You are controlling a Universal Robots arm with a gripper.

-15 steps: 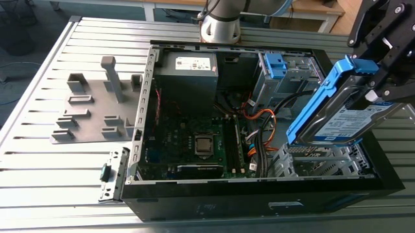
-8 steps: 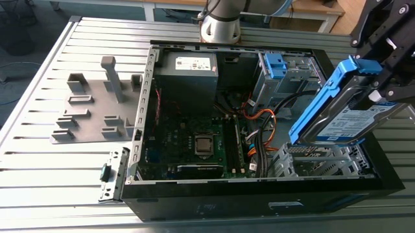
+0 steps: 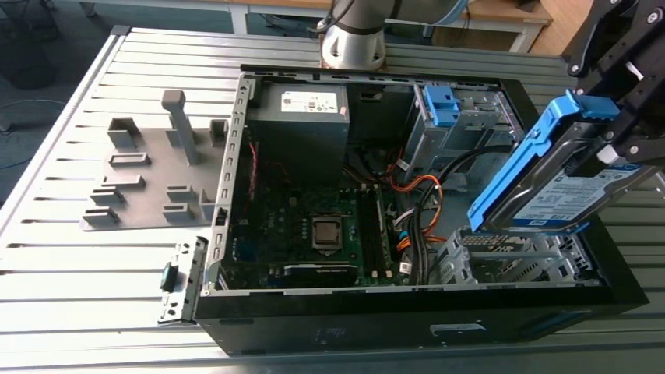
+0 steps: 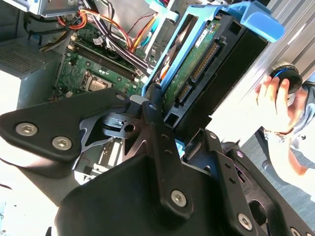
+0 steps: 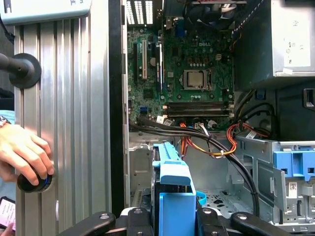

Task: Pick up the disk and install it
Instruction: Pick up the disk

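In the exterior view, your gripper [image 3: 615, 128] is pinching the disk [image 3: 550, 175] between its jaws, holding it tilted in the air above the metal drive cage [image 3: 525, 261] of the open computer case [image 3: 416, 315]. In the second wrist view, the disk's connector edge is showing, the motherboard [image 4: 93, 69] is lying beyond it, and a person's hand [image 4: 273, 101] is gripping a black knob [image 4: 288, 78]. In the first wrist view, black fingers [image 5: 209, 219] are flanking the blue bracket [image 5: 174, 196].

i stand over a ribbed silver aluminium table [image 3: 73, 265] in bright light; beyond it a pale wooden desk on white legs [image 3: 499, 14], grey-blue floor [image 3: 15, 144] beside.
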